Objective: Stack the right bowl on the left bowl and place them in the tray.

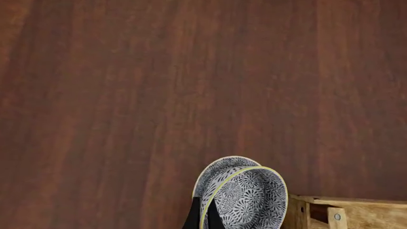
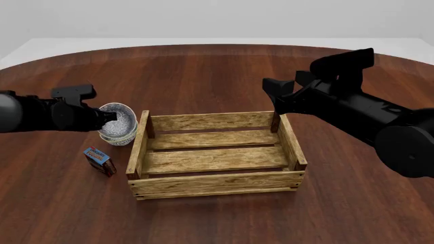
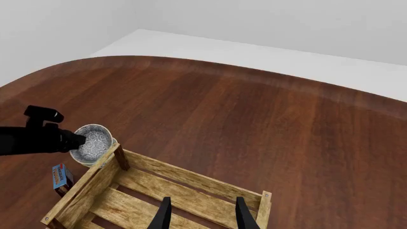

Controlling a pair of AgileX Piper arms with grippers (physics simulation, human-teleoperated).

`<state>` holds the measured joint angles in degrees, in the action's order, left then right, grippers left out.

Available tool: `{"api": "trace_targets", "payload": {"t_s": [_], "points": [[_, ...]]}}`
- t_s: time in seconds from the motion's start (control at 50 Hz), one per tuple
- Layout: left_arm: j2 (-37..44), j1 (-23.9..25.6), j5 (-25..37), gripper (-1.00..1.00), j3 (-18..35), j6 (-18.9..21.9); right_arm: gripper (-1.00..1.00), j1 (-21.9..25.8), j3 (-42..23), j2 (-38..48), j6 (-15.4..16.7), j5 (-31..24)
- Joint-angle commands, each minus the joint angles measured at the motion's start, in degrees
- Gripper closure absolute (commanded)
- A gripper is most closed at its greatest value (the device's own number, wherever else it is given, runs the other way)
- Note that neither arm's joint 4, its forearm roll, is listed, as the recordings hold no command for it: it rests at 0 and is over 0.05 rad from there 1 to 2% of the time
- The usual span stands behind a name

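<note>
Two patterned grey-and-white bowls [image 1: 251, 200] are nested, the inner one with a yellow-green rim. My left gripper [image 1: 202, 220] is shut on the inner one's rim and holds it tilted. In the front view the bowls [image 2: 117, 124] are just outside the left end of the light-wood slatted tray [image 2: 217, 184], with the left gripper [image 2: 101, 118] on their left side. My right gripper [image 3: 203, 217] is open and empty, hovering above the tray's back right corner [image 3: 262, 196]. It also shows in the front view [image 2: 275, 94].
A small blue-and-red box [image 2: 99, 160] lies on the table left of the tray's front corner, below the bowls. The tray's left wall and corner post [image 1: 337, 217] stand close beside the bowls. The dark wood table [image 2: 203, 71] stretches behind.
</note>
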<state>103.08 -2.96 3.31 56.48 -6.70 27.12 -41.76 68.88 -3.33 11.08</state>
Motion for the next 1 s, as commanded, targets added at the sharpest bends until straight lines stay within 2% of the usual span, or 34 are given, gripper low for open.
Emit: {"api": "trace_targets", "payload": {"t_s": [0.02,0.26,0.28,0.5,0.68,1.0], "points": [[-0.78,2.34,0.65,1.00,0.04,0.64,-1.00,0.04,0.01,-0.08,0.05,-0.04],[-0.31,2.31,0.91,1.00,0.30,0.73,-1.00,0.04,0.01,-0.08,0.05,-0.04],[-0.29,2.35,0.91,-1.00,0.32,0.69,-1.00,0.04,0.00,-0.07,0.04,-0.05],[-1.61,2.75,1.71,-1.00,0.36,0.98,-1.00,0.04,0.01,-0.08,0.05,-0.04],[-5.98,2.33,4.03,-1.00,0.72,1.75,-1.00,0.05,0.01,-0.08,0.03,-0.04],[-13.37,3.52,7.79,-1.00,0.29,7.44,-1.00,0.05,0.00,-0.07,0.03,-0.05]]}}
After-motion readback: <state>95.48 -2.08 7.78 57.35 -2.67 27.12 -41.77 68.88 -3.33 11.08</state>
